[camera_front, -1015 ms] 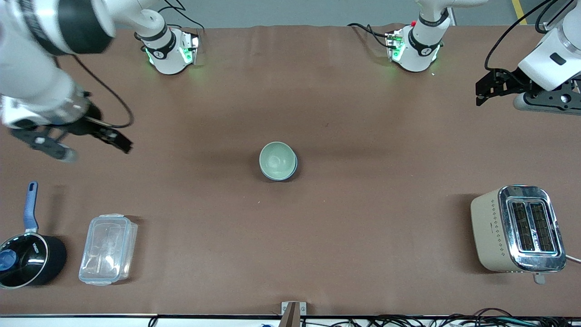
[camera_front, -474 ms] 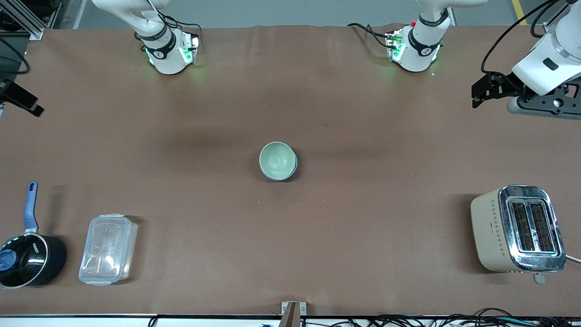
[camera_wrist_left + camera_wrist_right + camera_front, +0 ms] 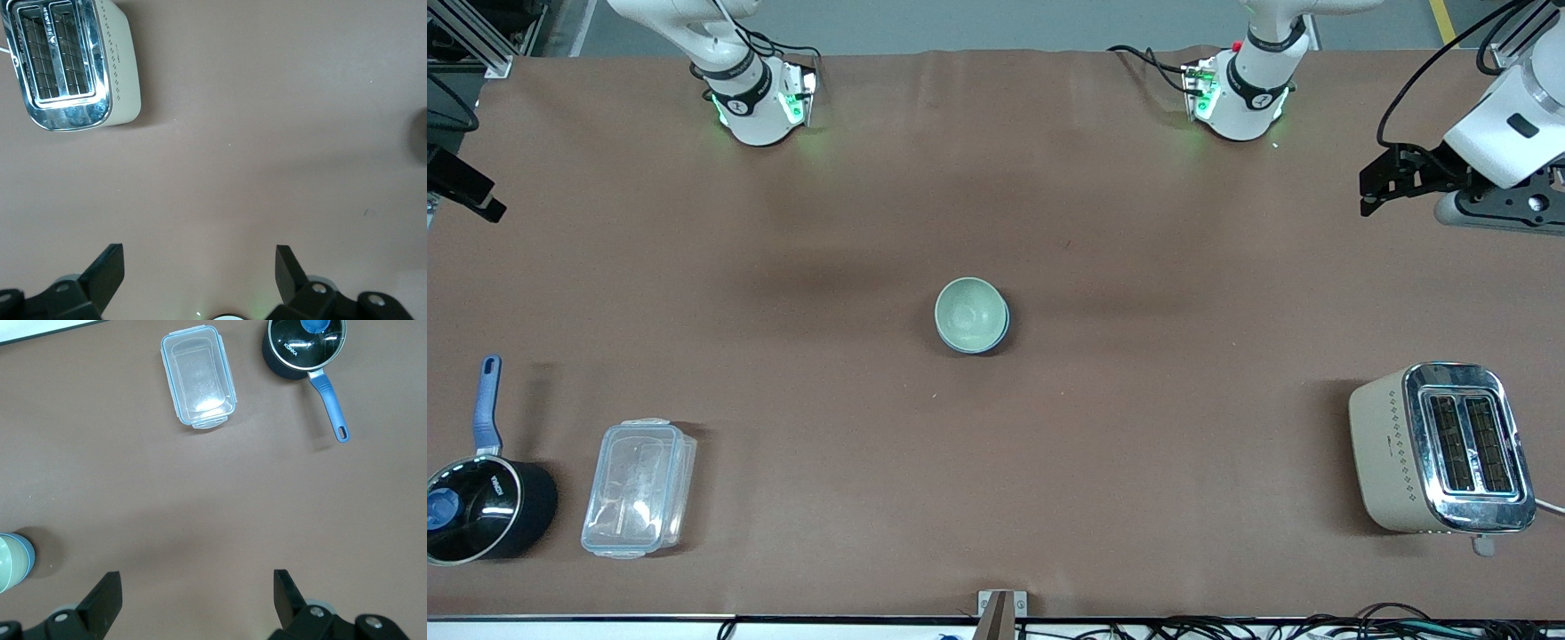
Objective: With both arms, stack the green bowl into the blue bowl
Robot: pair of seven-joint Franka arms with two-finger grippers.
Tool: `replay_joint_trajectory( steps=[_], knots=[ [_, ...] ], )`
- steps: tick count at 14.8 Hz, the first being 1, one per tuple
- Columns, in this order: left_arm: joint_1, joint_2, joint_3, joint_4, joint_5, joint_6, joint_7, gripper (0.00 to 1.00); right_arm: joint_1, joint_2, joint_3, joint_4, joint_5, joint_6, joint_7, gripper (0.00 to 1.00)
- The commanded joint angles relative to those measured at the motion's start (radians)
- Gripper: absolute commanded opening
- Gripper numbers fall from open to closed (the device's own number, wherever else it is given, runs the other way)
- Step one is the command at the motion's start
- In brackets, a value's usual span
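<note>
One word could be read: "KONKA," printed in white on the black saucepan's glass lid (image 3: 305,345).

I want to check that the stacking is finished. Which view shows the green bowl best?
The front view: the green bowl appears whole at mid-table, nested in the blue bowl. The right wrist view shows only a cropped sliver of both bowls at its edge. The left wrist view shows just a dark blur at its edge, nothing recognizable.

This is a robotics lab staged with kitchen goods. Two arm bases (image 3: 758,105) (image 3: 1240,100) with green status lights are bolted to a brown-covered table (image 3: 1138,498), cables (image 3: 1316,627) trail along its 6 o'clock edge, and a toaster (image 3: 1440,449) sits among props.
</note>
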Motion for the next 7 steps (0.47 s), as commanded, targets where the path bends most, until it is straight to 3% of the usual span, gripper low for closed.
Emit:
replay_joint_trajectory(
  steps=[1, 7],
  knots=[
    [0.000, 0.002, 0.002, 0.022, 0.011, -0.006, 0.010, 1.00, -0.006, 0.006, 0.009, 0.020, 0.009, -0.016, -0.014, 1.00],
    [-0.002, 0.012, 0.003, 0.042, 0.019, -0.006, 0.005, 1.00, 0.006, 0.006, 0.011, 0.019, 0.009, -0.016, -0.010, 1.00]
  ],
)
